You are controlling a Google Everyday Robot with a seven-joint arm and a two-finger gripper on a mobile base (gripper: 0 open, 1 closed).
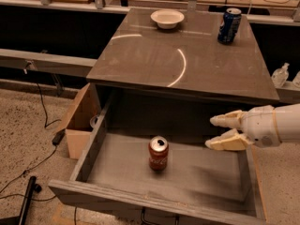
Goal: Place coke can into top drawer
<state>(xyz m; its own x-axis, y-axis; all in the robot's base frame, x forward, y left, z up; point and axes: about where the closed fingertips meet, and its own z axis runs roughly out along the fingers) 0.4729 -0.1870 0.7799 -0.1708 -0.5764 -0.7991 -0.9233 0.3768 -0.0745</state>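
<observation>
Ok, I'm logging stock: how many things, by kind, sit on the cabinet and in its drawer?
Cans: 2, the coke can in the top drawer and the blue can on the cabinet top
Bowls: 1, the white bowl on the cabinet top
Total: 3
The pincer, open, hovers over the drawer's right side, apart from the coke can.

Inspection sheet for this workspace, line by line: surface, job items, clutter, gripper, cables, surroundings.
Surface: grey cabinet top, glossy, curved light reflection.
Job's things: coke can upright in the open top drawer.
Clutter: white bowl and dark blue can at the top's far edge.
Gripper: gripper open, above the drawer's right side, apart from the can.
Cables: black cables on the floor, left.
Surroundings: cardboard box left of the drawer; clear bottle at right.
</observation>
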